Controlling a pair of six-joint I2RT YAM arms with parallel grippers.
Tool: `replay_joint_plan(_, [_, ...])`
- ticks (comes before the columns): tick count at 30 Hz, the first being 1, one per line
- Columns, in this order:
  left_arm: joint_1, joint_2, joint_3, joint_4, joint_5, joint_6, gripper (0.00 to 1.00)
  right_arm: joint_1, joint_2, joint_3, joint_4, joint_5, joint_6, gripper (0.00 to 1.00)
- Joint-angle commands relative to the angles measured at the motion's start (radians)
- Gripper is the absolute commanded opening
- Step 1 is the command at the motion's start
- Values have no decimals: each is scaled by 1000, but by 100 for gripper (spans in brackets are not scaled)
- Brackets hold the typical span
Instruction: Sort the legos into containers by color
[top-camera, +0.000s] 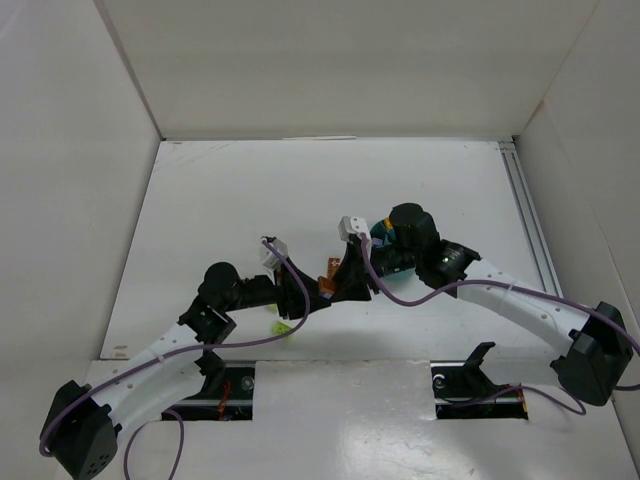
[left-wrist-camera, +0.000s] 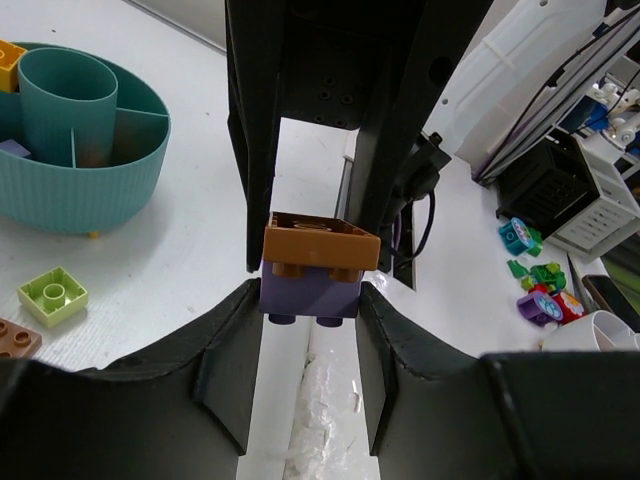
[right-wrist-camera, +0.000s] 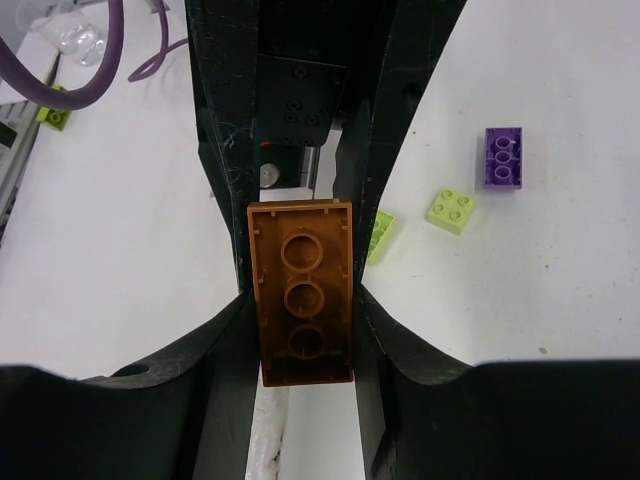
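Observation:
My two grippers meet at mid-table. My left gripper (left-wrist-camera: 310, 305) is shut on a purple brick (left-wrist-camera: 310, 297). A brown brick (left-wrist-camera: 321, 243) is stuck to the purple one, and my right gripper (right-wrist-camera: 303, 312) is shut on that brown brick (right-wrist-camera: 303, 300), whose hollow underside faces its camera. In the top view the left gripper (top-camera: 308, 297) and the right gripper (top-camera: 345, 283) hold the pair (top-camera: 327, 281) above the table. The teal bowl (left-wrist-camera: 90, 190) stands to the right with a yellow brick (left-wrist-camera: 8, 55) and a purple brick (left-wrist-camera: 14, 148) inside. It is mostly hidden under the right arm in the top view (top-camera: 381, 234).
Loose bricks lie on the table: a lime one (left-wrist-camera: 52, 296) and a brown one (left-wrist-camera: 16, 338) by the bowl, two lime ones (right-wrist-camera: 451, 210) (right-wrist-camera: 379, 236), a purple one (right-wrist-camera: 503, 157), and a lime one (top-camera: 283, 328) near the left arm. White walls enclose the table.

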Motion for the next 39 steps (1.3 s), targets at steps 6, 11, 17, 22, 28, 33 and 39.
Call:
replay_joint_plan(6, [-5, -15, 42, 13, -95, -1, 0, 17, 0, 54, -155, 92, -123, 31])
replay_joint_plan(11, [-5, -67, 12, -103, -186, -10, 0, -66, -90, 88, -261, 120, -192, 31])
replay_joint_plan(17, [-5, -130, -24, -169, -249, -32, 0, -197, -153, 66, -324, 86, -231, 31])
replay_joint_plan(22, [-5, -144, -22, -212, -302, -78, 0, -235, -187, 88, -424, 281, -242, 31])
replay_joint_plan(28, [-5, -77, 50, -340, -437, -88, 0, -235, -126, 201, -694, 1044, -145, 30])
replay_joint_plan(33, [-5, -41, 73, -369, -487, -98, 0, -235, -92, 261, -697, 1155, -131, 28])
replay_joint_plan(39, [-5, -23, 82, -349, -487, -88, 0, -285, -150, 70, -294, 991, -174, 26])
